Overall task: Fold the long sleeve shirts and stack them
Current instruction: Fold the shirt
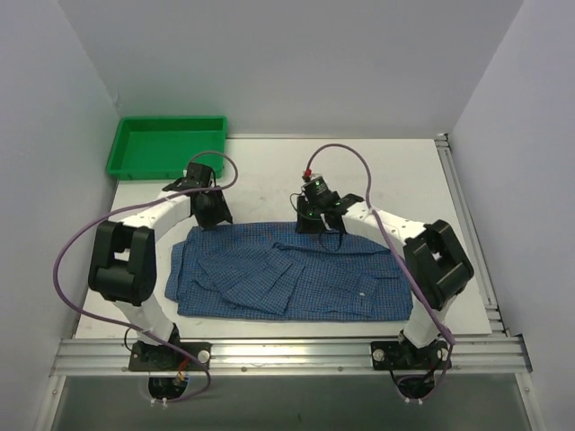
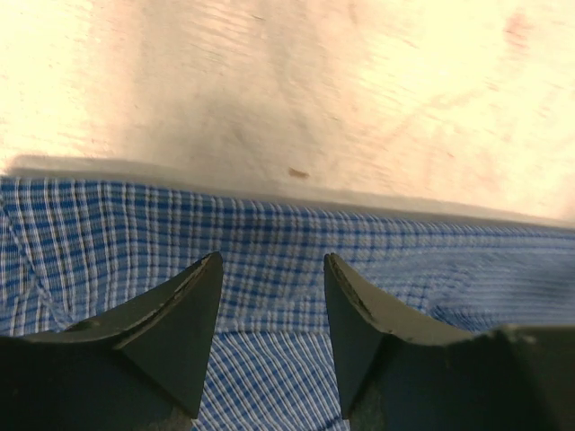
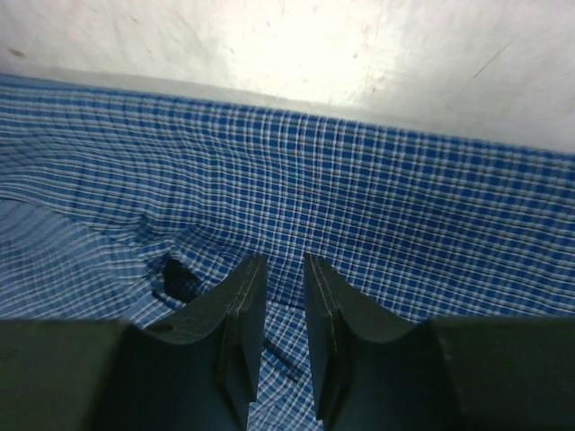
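The blue checked shirt (image 1: 287, 274) lies flat on the counter (image 1: 395, 180). The left tool (image 2: 272, 262) stands open over its far edge. The right tool (image 3: 285, 260) has its jaws nearly meeting there, grip unclear.

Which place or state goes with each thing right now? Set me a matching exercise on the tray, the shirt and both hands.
Things:
1. green tray
2. blue checked shirt
3. left hand
4. right hand

Places or states:
A. jaws nearly together, just over the cloth
B. at the far left corner of the table
C. jaws well apart, over the cloth near its far edge
D. lying across the near part of the table

Pairs: 1-B; 2-D; 3-C; 4-A
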